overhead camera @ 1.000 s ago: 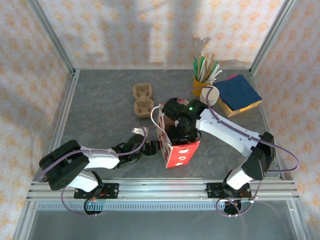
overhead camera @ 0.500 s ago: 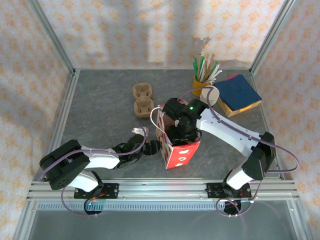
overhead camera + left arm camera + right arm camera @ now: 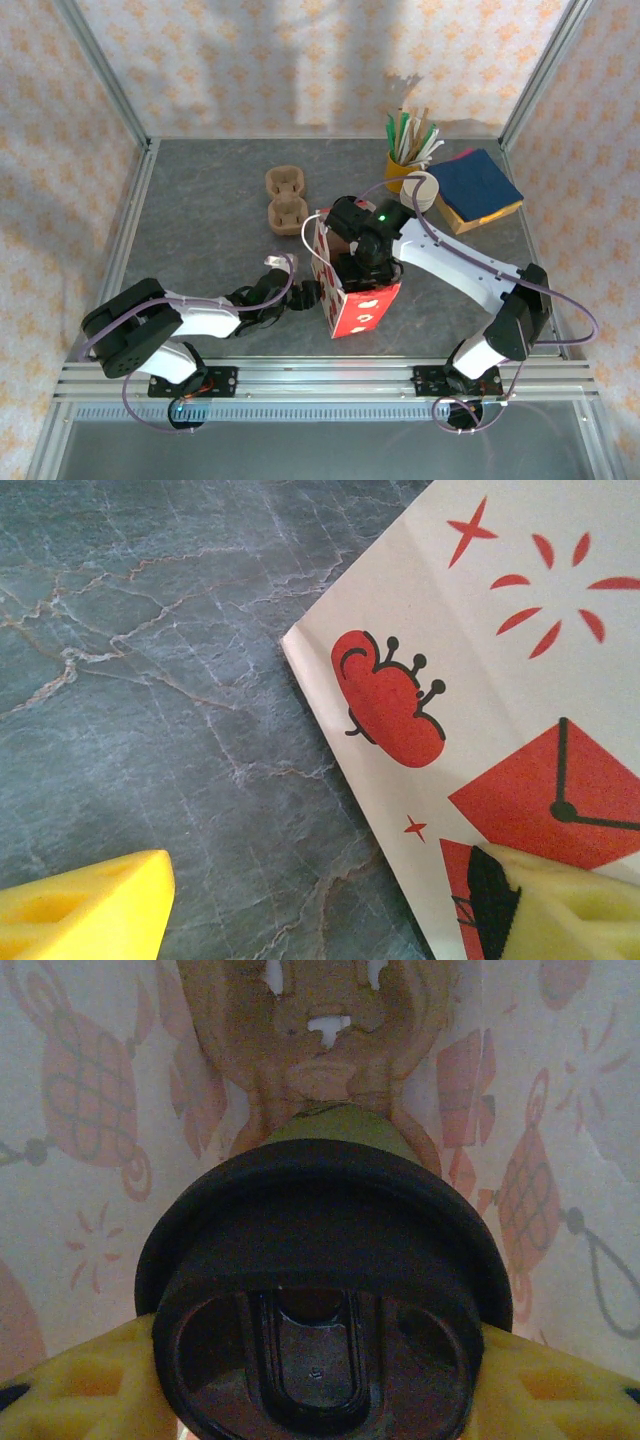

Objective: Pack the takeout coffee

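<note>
The takeout coffee (image 3: pixel 320 1290) shows its round black lid from above, with my right gripper (image 3: pixel 320 1385) shut on it, a yellow finger (image 3: pixel 75 1385) on each side. It hangs inside the red-and-white paper bag (image 3: pixel 352 295), over a brown pulp carrier (image 3: pixel 320 1020) at the bag's bottom. From the top camera, my right gripper (image 3: pixel 357 255) reaches down into the bag's open mouth. My left gripper (image 3: pixel 330 920) stands open low at the bag's left side (image 3: pixel 500 680), its right finger (image 3: pixel 570 910) lying against the printed paper.
A second brown pulp carrier (image 3: pixel 284 200) lies on the table behind the bag. A yellow cup of stir sticks (image 3: pixel 405 160), a white round lid (image 3: pixel 423 190) and a stack of blue napkins (image 3: pixel 476 185) sit at the back right. Metal frame rails border the table.
</note>
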Tool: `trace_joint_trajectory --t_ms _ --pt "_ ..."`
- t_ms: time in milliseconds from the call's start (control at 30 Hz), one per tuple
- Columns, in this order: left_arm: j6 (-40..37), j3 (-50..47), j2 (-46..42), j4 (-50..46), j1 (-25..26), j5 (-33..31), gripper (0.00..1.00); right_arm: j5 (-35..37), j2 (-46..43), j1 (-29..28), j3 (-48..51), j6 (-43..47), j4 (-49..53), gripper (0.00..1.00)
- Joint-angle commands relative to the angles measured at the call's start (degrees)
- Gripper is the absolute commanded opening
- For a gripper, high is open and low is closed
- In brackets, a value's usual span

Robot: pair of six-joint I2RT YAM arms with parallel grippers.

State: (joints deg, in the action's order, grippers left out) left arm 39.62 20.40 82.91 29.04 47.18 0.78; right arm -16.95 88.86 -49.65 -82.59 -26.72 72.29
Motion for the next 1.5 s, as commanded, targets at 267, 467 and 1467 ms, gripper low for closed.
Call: trace_joint_trajectory --t_ms 267,467,1467 --pt "0.3 -1.3 2.2 -4.0 -0.5 -2.9 0.78 0.1 1.2 0.1 0.5 0.8 1.4 0.56" --pt "0.0 -0.7 0.8 -6.6 -0.6 -2.9 0.78 1.3 1.8 0.1 -0.5 0.8 2.2 0.56" --pt "2.8 -6.3 -5.8 -9.1 -1.4 -3.5 0.79 0.9 2.3 0.1 -1.8 1.5 1.8 0.55"
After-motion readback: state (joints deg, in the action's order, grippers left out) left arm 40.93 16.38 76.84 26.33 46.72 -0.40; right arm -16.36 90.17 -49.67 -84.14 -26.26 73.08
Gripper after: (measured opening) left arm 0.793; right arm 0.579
